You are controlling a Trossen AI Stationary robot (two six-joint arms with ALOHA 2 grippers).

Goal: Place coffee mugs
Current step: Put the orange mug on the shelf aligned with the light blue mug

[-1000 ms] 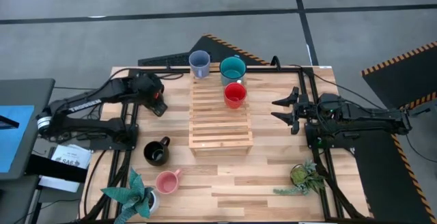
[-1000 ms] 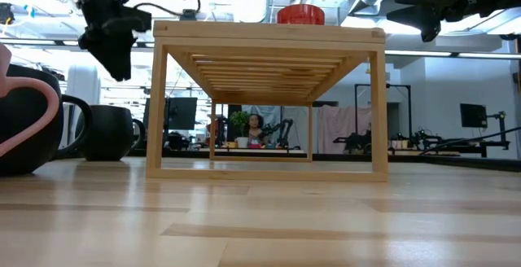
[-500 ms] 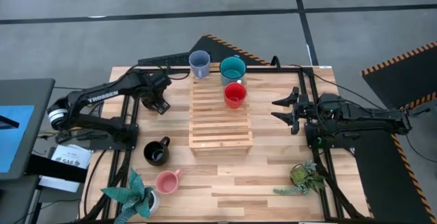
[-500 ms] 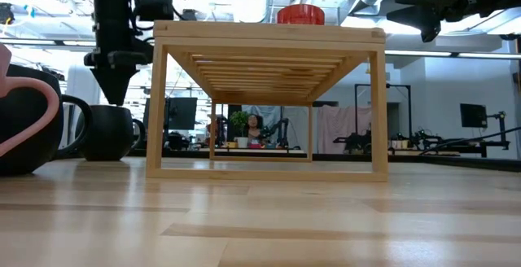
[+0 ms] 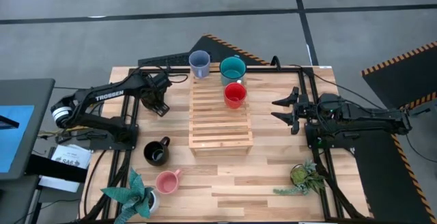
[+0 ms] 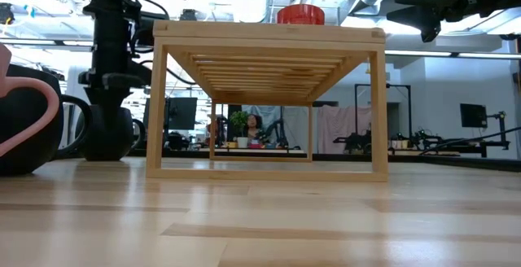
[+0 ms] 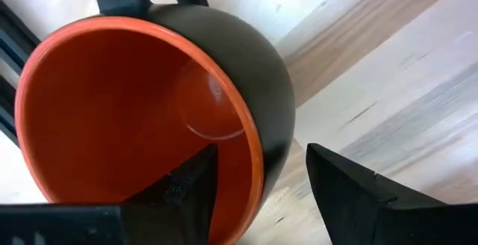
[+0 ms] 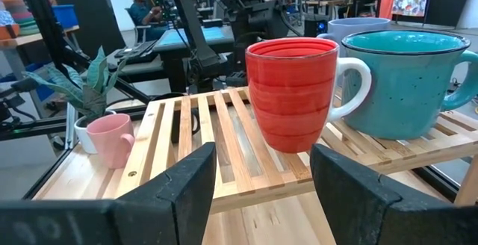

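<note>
Left end effector (image 7: 258, 193) low over black mug with orange inside (image 7: 149, 110) on worktop (image 5: 273, 176) left of slatted wooden rack (image 5: 220, 118); fingers part-open, straddling rim, one inside, one outside, not visibly closed on it yet. Glazed ceramic: rigid, probably slick, chips if dropped, likely light; rim wall pinch looks workable, handle too thin. Right end effector (image 5: 285, 112) idle right of rack, part-open, empty. Mug count six: grey-blue (image 5: 199, 63), teal (image 5: 232, 69), red (image 5: 234, 95) on rack; all-black (image 5: 156, 153), pink (image 5: 166, 181), black-orange on worktop. Potted plants: two.
</note>
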